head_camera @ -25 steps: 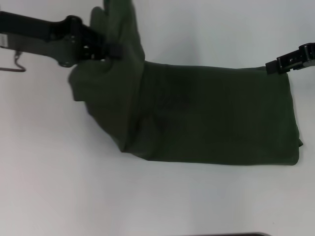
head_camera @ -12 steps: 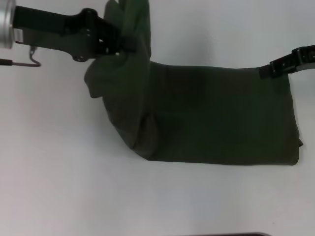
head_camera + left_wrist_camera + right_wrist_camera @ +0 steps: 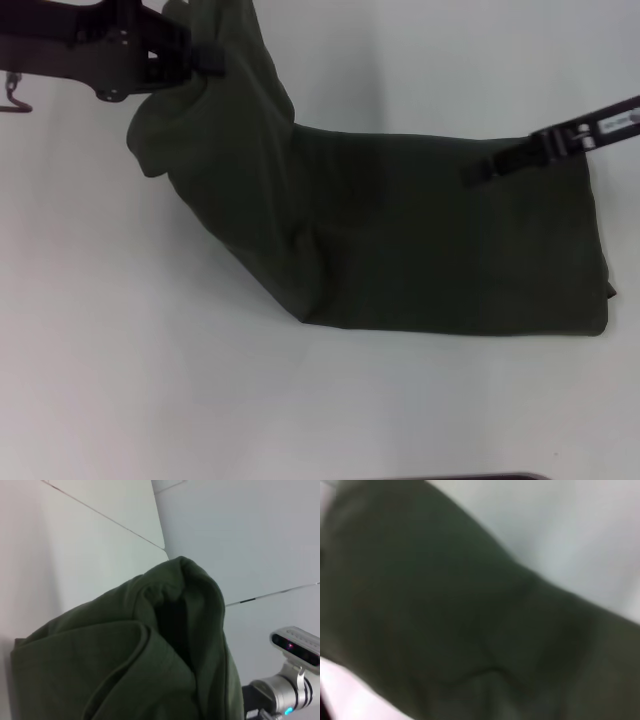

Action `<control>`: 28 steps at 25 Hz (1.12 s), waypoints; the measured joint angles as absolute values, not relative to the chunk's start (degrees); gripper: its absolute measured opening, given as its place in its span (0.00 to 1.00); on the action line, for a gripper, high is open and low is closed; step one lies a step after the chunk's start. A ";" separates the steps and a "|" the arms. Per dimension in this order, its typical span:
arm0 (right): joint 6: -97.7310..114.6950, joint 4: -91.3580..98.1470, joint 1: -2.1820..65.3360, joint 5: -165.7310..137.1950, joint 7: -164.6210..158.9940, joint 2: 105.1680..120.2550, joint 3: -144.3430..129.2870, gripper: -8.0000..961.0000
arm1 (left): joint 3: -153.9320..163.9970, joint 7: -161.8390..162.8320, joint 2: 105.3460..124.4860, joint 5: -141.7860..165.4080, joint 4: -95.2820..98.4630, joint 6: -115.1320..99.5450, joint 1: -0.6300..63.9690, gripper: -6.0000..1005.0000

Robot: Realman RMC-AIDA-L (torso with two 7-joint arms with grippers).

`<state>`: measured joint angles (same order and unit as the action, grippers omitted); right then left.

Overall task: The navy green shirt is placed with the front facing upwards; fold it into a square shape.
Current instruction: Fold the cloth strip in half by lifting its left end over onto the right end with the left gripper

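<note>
The navy green shirt [image 3: 430, 250] lies folded into a long band across the white table, plain green side up, with no lettering showing. Its left end is lifted and bunched, hanging from my left gripper [image 3: 212, 60], which is shut on the cloth at the far left. The left wrist view shows that gathered fold of the shirt [image 3: 125, 655] close up. My right gripper [image 3: 472, 175] reaches in from the right, low over the shirt's far right part. In the right wrist view, shirt cloth [image 3: 445, 605] fills most of the picture.
Bare white table [image 3: 150, 380] surrounds the shirt at the front and left. A dark strip [image 3: 480, 477] shows at the table's near edge. A silver robot part [image 3: 295, 680] appears beyond the cloth in the left wrist view.
My left gripper first carried the lifted end rightward, then drew back left and higher. My right gripper left the shirt's far right corner and slid inward over the cloth.
</note>
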<state>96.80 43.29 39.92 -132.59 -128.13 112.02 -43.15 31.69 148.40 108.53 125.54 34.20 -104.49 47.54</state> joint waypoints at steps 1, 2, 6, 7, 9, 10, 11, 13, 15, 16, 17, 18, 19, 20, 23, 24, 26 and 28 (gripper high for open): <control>96.75 42.59 39.88 -131.07 -127.69 112.69 -43.13 0.53 | 31.69 148.46 108.52 125.54 34.28 -104.44 47.51 0.12; 96.65 41.87 39.84 -129.77 -127.44 113.19 -43.10 0.53 | 31.68 148.48 108.50 125.53 34.30 -104.37 47.50 0.12; 96.42 37.07 39.92 -125.98 -127.16 114.56 -43.05 0.53 | 31.65 148.50 107.97 125.50 34.34 -103.83 47.48 0.12; 96.31 35.98 39.93 -125.48 -127.10 114.83 -43.05 0.53 | 31.64 148.51 107.84 125.50 34.34 -103.74 47.47 0.12; 95.98 34.39 39.75 -124.90 -127.02 115.41 -43.06 0.52 | 31.62 148.51 107.69 125.50 34.35 -103.73 47.46 0.12; 95.87 33.78 39.59 -124.67 -126.99 115.73 -43.11 0.52 | 31.56 148.52 107.62 125.50 34.37 -103.72 47.46 0.12; 95.74 33.27 39.44 -124.63 -127.04 116.05 -43.22 0.48 | 31.44 148.51 107.57 125.49 34.38 -103.71 47.46 0.12; 95.50 32.34 39.40 -125.01 -127.37 116.31 -43.49 0.39 | 31.02 148.36 107.38 125.44 34.42 -103.70 47.46 0.12; 94.80 31.54 39.41 -125.94 -128.15 116.37 -43.66 0.29 | 30.84 148.18 107.29 125.42 34.43 -103.70 47.46 0.12; 94.29 31.31 39.41 -126.30 -128.60 116.39 -43.67 0.25 | 30.82 148.12 107.25 125.42 34.44 -103.70 47.46 0.12; 93.77 31.12 39.41 -126.43 -128.97 116.48 -43.69 0.20 | 30.80 148.07 107.24 125.42 34.44 -103.71 47.46 0.12; 93.24 30.87 39.38 -126.52 -129.29 116.61 -43.71 0.15 | 30.79 148.03 107.22 125.41 34.45 -103.71 47.46 0.12; 92.57 30.52 39.35 -126.53 -129.53 116.86 -43.75 0.10 | 30.77 148.00 107.19 125.41 34.45 -103.72 47.48 0.12; 91.90 30.18 39.36 -126.53 -129.64 117.11 -43.74 0.05 | 30.75 147.97 107.17 125.41 34.45 -103.71 47.48 0.12; 88.71 28.50 39.76 -126.45 -129.74 118.75 -43.76 0.04 | 30.83 147.86 107.13 125.41 34.46 -103.43 47.46 0.12; 87.66 27.73 40.07 -126.30 -129.57 119.26 -43.80 0.04 | 30.91 147.85 107.13 125.41 34.46 -103.38 47.45 0.12; 85.77 25.51 41.03 -126.04 -128.97 119.74 -43.87 0.04 | 31.01 147.80 107.17 125.41 34.46 -103.28 47.40 0.12; 83.78 22.85 42.19 -125.95 -128.54 119.84 -44.19 0.03 | 30.93 147.76 107.17 125.41 34.46 -103.28 47.37 0.12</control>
